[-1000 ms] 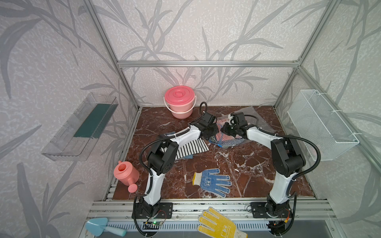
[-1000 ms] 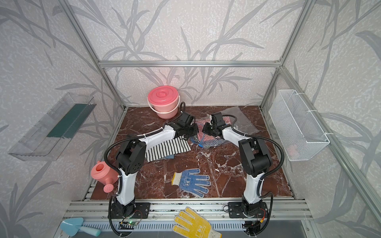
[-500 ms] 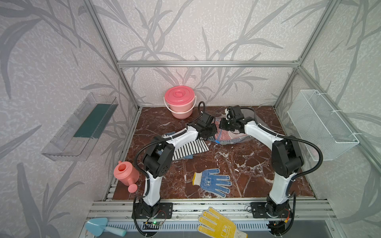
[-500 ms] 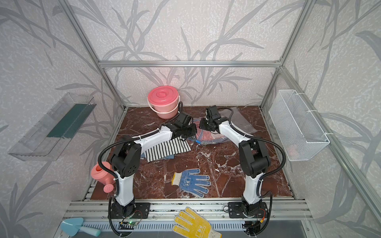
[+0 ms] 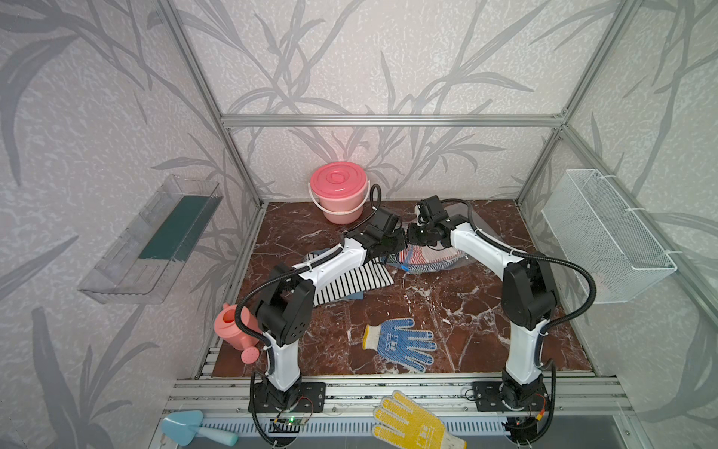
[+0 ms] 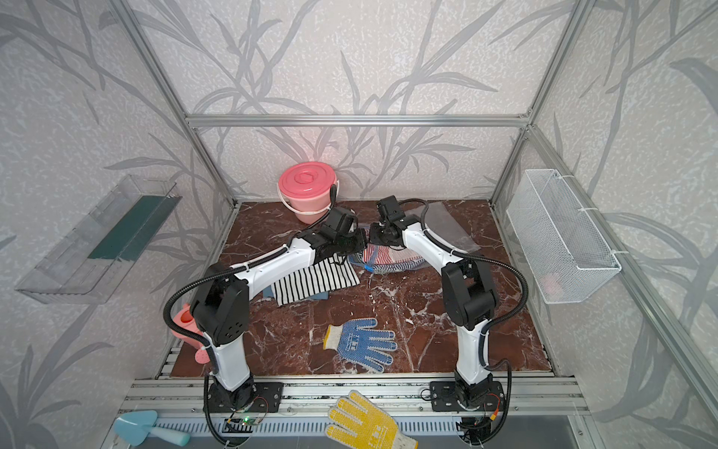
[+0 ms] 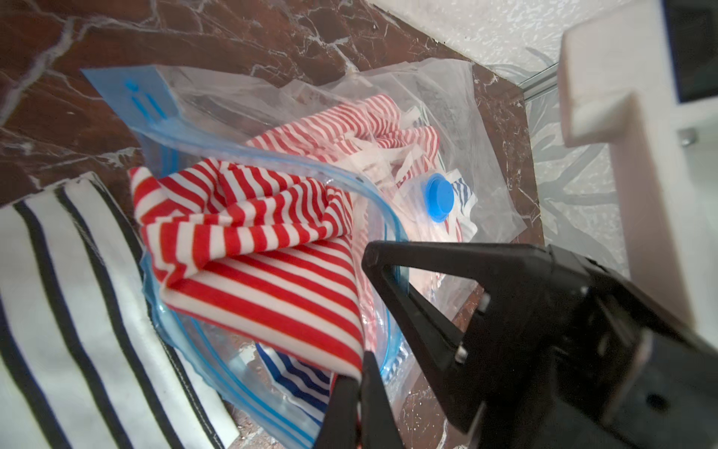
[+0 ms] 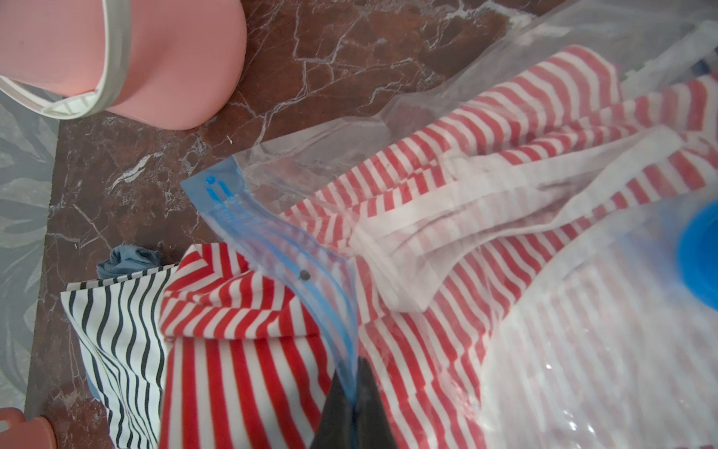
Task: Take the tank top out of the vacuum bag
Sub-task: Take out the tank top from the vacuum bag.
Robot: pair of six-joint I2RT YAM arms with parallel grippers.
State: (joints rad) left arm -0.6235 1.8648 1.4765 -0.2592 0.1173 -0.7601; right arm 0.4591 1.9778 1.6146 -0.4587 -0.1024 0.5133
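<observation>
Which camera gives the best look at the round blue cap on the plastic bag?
The left wrist view: the blue cap shows whole and sharp. The right wrist view crops and blurs it. Top views: too small to tell.

A: What pattern is seen on the tank top [image 7: 252,248]?
B: Red and white stripes. Black and white stripes are seen on the other garment [image 7: 77,311].
A: And the vacuum bag [image 7: 458,101]?
B: Clear plastic is shown, with a blue zip strip [image 7: 132,97] and blue valve cap [image 7: 440,196]. The marble tabletop [image 7: 194,35] is veined white on reddish brown.
</observation>
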